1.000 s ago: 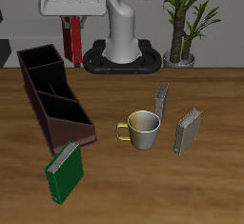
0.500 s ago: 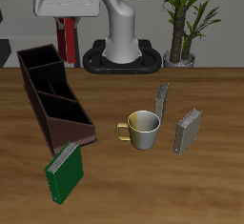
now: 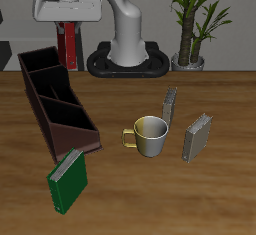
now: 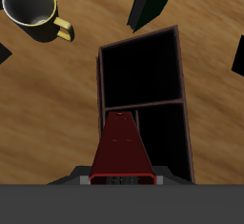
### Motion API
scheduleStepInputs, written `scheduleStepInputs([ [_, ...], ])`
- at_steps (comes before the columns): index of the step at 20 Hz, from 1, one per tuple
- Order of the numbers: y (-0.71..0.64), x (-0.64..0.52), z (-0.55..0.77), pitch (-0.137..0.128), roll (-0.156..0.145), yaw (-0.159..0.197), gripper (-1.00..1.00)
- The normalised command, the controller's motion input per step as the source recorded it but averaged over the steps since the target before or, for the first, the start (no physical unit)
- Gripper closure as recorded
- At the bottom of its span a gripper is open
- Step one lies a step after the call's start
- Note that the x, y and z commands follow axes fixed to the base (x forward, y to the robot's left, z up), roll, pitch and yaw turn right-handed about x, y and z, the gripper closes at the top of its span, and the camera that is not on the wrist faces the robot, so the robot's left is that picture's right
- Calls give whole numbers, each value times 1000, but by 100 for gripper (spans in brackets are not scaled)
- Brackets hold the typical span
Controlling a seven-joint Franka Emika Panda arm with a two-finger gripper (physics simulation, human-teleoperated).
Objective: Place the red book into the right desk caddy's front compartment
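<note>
Gripper (image 3: 69,24) grips the red book (image 3: 68,47) above the right desk caddy (image 3: 57,114); I must lower it into front compartment.

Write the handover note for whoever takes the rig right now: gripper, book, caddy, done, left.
Gripper: shut on the red book, held upright in the air.
Right desk caddy: on the table below the book; in the wrist view the book hangs over the caddy's front compartment.
Done: book picked up and carried over the caddy.
Left: lower the book into the front compartment, on the mug's side, release.
</note>
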Motion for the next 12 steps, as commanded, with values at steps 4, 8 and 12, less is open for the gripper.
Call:
scheduleStepInputs([
  [4, -168, 63, -125, 26, -31, -2, 100],
  [8, -132, 16, -115, 30, -31, -33, 100],
  [12, -28, 19, -70, 5, 6, 4, 100],
])
